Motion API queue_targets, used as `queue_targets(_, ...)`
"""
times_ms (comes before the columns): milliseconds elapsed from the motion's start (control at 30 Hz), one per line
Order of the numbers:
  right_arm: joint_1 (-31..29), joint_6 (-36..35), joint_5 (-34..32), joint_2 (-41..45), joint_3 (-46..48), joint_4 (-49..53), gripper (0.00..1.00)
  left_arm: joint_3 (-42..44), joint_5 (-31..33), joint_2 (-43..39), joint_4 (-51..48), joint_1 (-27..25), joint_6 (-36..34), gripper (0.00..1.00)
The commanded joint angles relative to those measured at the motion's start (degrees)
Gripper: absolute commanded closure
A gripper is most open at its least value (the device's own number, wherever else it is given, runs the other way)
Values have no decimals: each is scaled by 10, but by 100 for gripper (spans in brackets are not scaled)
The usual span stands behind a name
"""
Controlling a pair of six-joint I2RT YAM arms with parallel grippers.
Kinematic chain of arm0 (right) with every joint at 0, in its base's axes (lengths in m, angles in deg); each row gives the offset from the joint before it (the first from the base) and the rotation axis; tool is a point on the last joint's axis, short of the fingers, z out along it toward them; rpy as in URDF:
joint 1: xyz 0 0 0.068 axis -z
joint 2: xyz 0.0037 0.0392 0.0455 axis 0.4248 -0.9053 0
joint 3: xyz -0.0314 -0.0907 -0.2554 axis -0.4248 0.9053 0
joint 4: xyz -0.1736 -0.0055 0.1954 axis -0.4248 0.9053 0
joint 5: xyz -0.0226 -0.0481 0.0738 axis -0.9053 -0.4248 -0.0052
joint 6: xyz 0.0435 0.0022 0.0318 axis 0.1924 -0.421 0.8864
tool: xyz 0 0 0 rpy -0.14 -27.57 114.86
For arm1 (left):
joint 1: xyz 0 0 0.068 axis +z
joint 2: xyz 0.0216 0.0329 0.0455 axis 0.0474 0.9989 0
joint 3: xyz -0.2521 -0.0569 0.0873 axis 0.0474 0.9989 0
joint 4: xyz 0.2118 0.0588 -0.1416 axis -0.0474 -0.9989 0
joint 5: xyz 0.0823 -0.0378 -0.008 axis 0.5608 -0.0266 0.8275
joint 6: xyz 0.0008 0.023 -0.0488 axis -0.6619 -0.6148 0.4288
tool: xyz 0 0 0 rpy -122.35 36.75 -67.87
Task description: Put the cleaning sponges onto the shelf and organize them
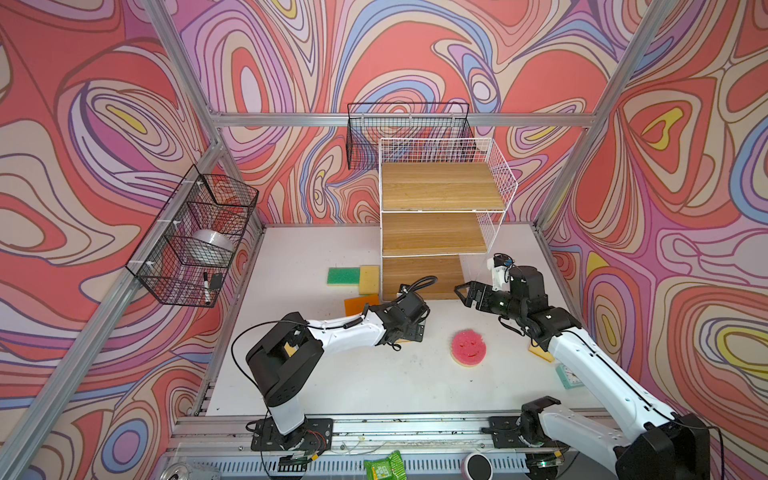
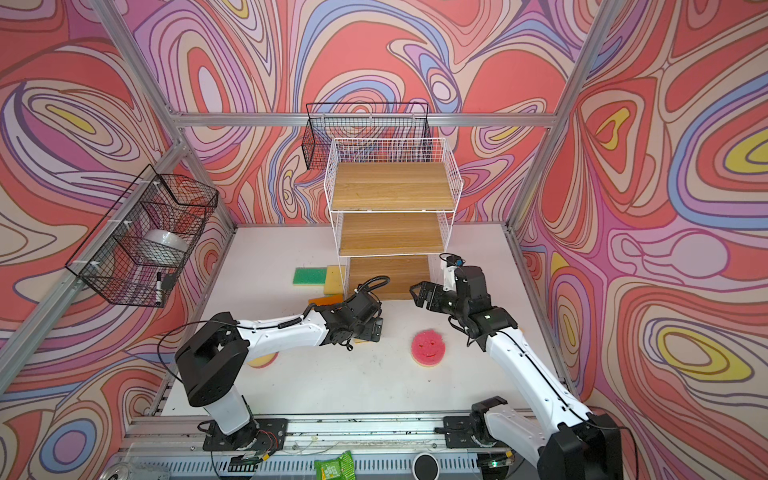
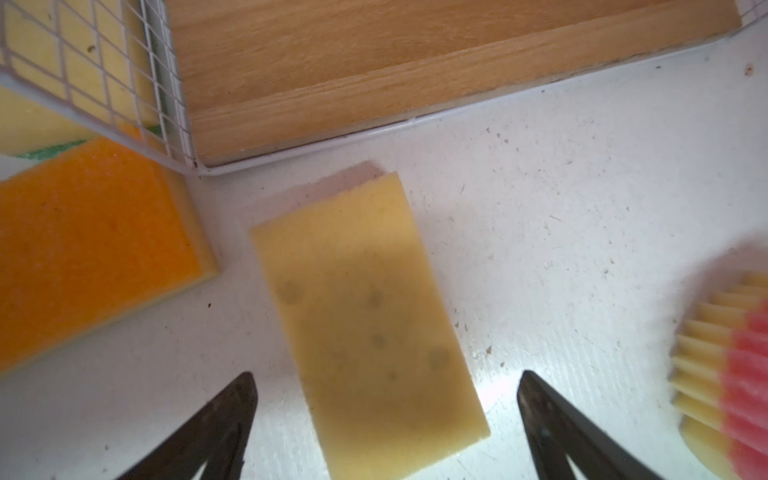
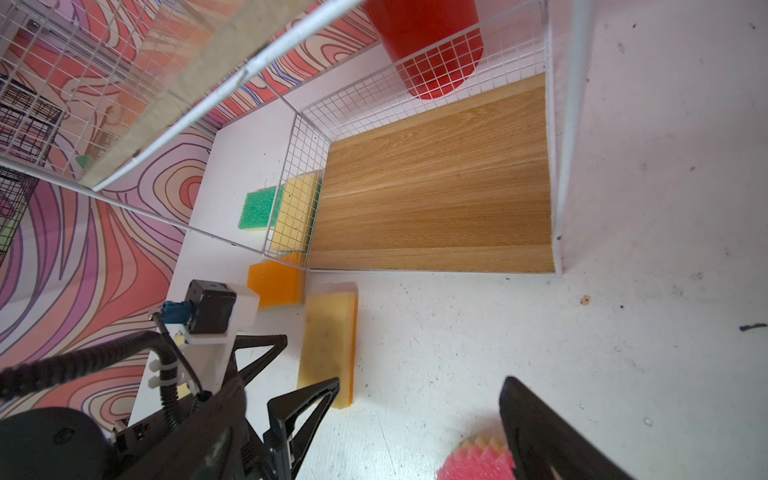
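Straddling yellow sponge (image 3: pixel 361 299), left gripper (image 3: pixel 386 374) spread; pink sponge (image 3: pixel 739 374) cut off

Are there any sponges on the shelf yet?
No, none. In both top views the three wooden boards of the shelf are bare, and the pink smiley sponge and the green sponge lie on the table.

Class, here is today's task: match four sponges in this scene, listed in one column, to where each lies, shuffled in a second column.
Things
1 green-faced sponge
2 orange-faced sponge
3 pink smiley sponge
4 plain yellow sponge

Places
a under the open left gripper
b at the shelf front corner
c farthest back of these, beside the shelf
d alone in the middle of the table

Pairs: 1-c, 2-b, 3-d, 4-a
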Motion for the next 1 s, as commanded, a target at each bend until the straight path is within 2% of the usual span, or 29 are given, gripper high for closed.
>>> queue_targets(0,-3,-13,10,8,8,-9,2,-23,39,34,-37,-8,42,1)
queue_targets(200,-3,-20,25,12,10,-8,2,-37,61,63,-56,-21,67,3)
queue_targets(400,-3,-14,40,16,13,-16,2,-15,84,49,-68,-28,97,7)
queue_targets(500,-3,-13,39,20,12,-16,2,-13,81,51,-69,-30,102,12)
queue_targets(667,-3,-10,39,23,16,-19,2,-10,66,51,-57,-31,103,28)
queue_targets(967,-3,-7,51,31,16,-12,2,2,43,28,-42,-31,64,32)
